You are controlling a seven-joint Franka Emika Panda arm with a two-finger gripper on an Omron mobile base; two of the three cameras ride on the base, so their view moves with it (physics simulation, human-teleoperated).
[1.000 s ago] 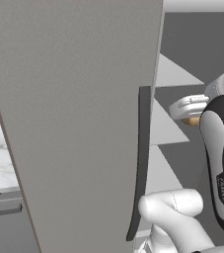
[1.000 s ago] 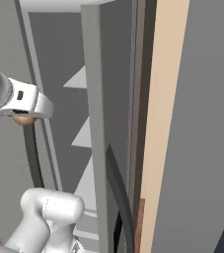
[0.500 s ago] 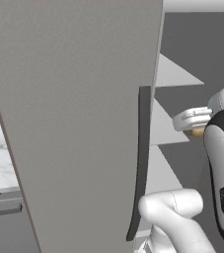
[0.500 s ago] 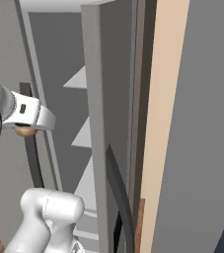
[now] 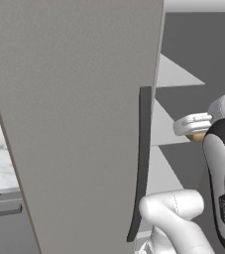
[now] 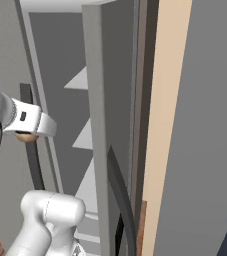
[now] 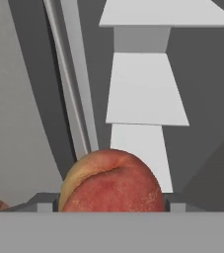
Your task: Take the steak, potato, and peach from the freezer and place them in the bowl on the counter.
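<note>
Since a second ago your hand has dropped lower in both base views, peach and all.

Your gripper (image 7: 111, 210) is clamped on the peach (image 7: 111, 182): in the hand view the red-orange ball with its yellow blush sits right between the two dark fingertips (image 7: 44, 203), one on each side of it. In the left base view you can see a sliver of the peach (image 5: 199, 136) poking out under the white hand, just right of the door's dark handle (image 5: 140, 163). In the right base view it's the same deal, a bit of peach (image 6: 26, 137) under the hand, in front of a dark door handle.

Past the fruit you're looking into the freezer (image 7: 148, 89), with its pale grey shelves stacked up one above the other. The big flat grey door (image 5: 79, 114) stands swung open and takes up most of the left base view. Left of the door, low down, a strip of the white marble counter (image 5: 0, 158) shows, with a dark rounded edge right at the frame border that I can't make out for sure.
</note>
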